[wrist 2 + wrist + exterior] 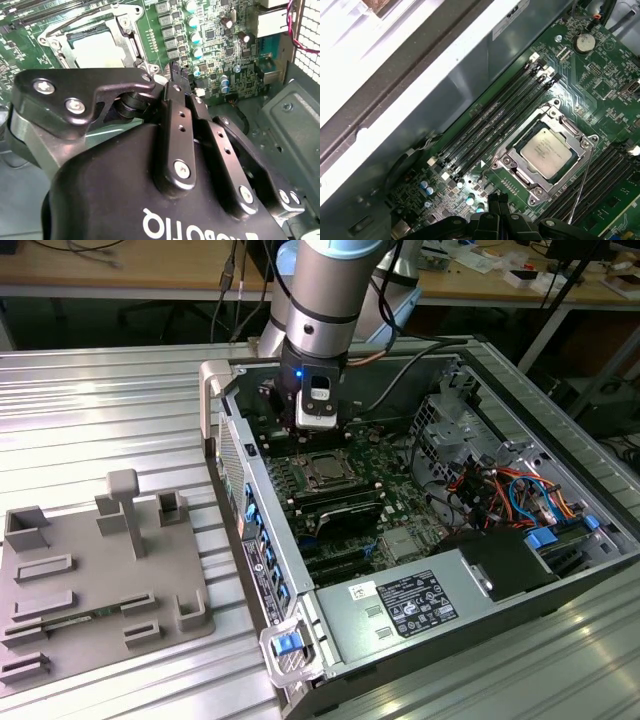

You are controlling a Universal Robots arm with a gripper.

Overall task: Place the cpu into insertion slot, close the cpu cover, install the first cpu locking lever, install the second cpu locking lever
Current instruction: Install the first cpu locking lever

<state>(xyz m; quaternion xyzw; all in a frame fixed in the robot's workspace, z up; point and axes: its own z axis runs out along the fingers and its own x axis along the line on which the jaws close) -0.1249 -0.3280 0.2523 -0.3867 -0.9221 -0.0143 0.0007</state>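
The cpu (547, 152), a silvery square chip, lies in the insertion slot (506, 161) on the green motherboard. The cpu cover (564, 126), a silver frame, lies down around the chip. A thin wire locking lever (581, 186) stands out slantwise from one side of the socket. In both wrist views my gripper (498, 202) hangs above the board a short way from the socket, its black fingertips (178, 74) together and holding nothing. In the exterior view the gripper (305, 425) hovers inside the open case just behind the cpu (326, 472).
Long black memory slots (490, 117) flank the socket. The case wall (232, 455) rises on the exterior view's left, and a power supply (415, 605) and drive cables (500, 490) sit on its right. A grey fixture plate (90, 580) lies on the table outside the case.
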